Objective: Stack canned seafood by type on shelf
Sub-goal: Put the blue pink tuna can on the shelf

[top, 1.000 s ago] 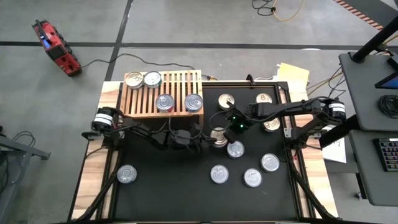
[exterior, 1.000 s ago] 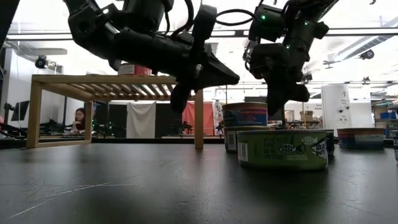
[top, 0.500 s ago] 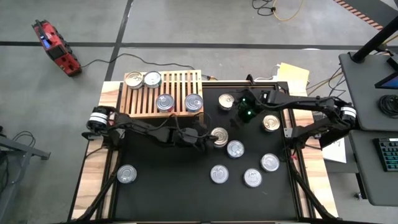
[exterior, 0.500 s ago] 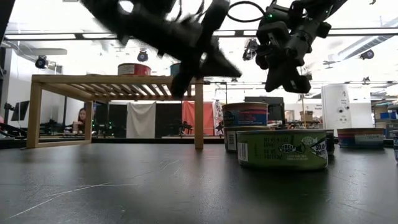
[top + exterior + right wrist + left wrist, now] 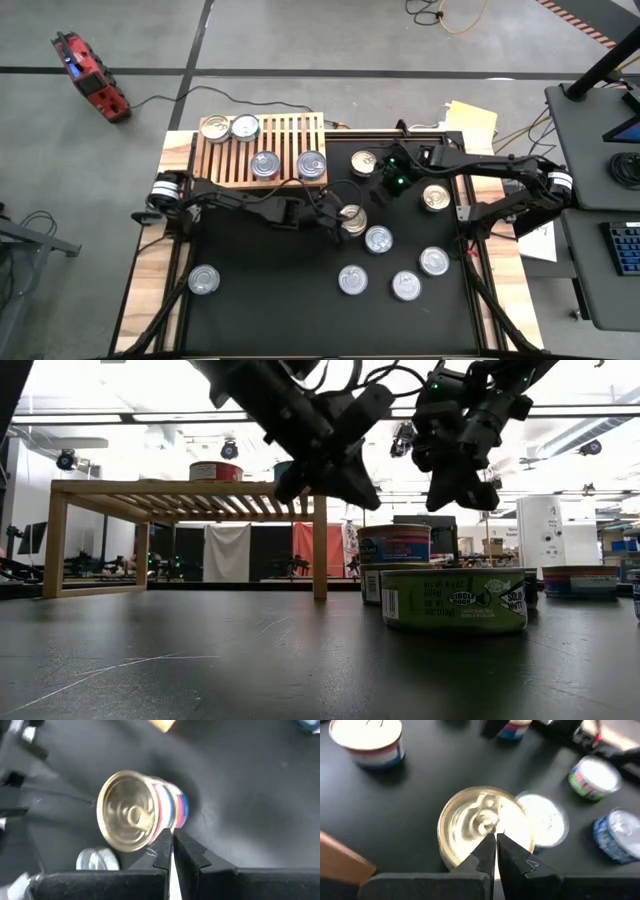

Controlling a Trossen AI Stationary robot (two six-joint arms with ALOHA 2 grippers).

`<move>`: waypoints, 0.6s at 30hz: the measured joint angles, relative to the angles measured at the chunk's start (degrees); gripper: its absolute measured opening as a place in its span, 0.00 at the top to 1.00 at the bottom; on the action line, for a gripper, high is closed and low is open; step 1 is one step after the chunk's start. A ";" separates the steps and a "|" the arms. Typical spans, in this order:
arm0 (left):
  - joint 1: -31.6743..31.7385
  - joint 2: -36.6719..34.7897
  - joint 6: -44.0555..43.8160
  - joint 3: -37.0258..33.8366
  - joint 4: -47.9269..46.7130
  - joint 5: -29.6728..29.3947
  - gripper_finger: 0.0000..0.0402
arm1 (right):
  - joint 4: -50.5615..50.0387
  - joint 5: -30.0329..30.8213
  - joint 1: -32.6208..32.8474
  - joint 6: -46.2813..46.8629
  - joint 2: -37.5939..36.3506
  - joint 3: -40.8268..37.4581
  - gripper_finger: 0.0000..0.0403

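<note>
High view: the left gripper (image 5: 338, 216) hovers over a gold-lidded can (image 5: 351, 219) at mid-table, fingers (image 5: 485, 851) pressed together, holding nothing. The right gripper (image 5: 385, 183) — fingers likewise pressed together and empty — hangs beside another gold-lidded can (image 5: 364, 163). Four cans sit on the shelf (image 5: 285, 135) — two at its far left corner, two by its near edge; others lie scattered on the black mat (image 5: 270, 290).
</note>
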 joint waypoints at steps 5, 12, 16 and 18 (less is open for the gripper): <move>-0.13 -0.09 -0.04 -2.10 4.78 0.20 1.00 | 9.61 -6.06 0.00 5.73 -0.20 -4.23 0.98; -0.20 -0.05 -0.57 -2.73 5.59 0.18 1.00 | 18.87 -7.06 -0.02 13.36 -0.43 -12.29 0.97; -0.21 -0.04 -0.48 -3.81 6.36 0.18 1.00 | 24.72 -7.79 -0.02 17.12 -0.42 -15.99 0.93; -0.21 0.02 -0.45 -4.24 7.34 0.18 1.00 | 28.42 -9.64 -0.02 18.35 -0.26 -17.40 0.90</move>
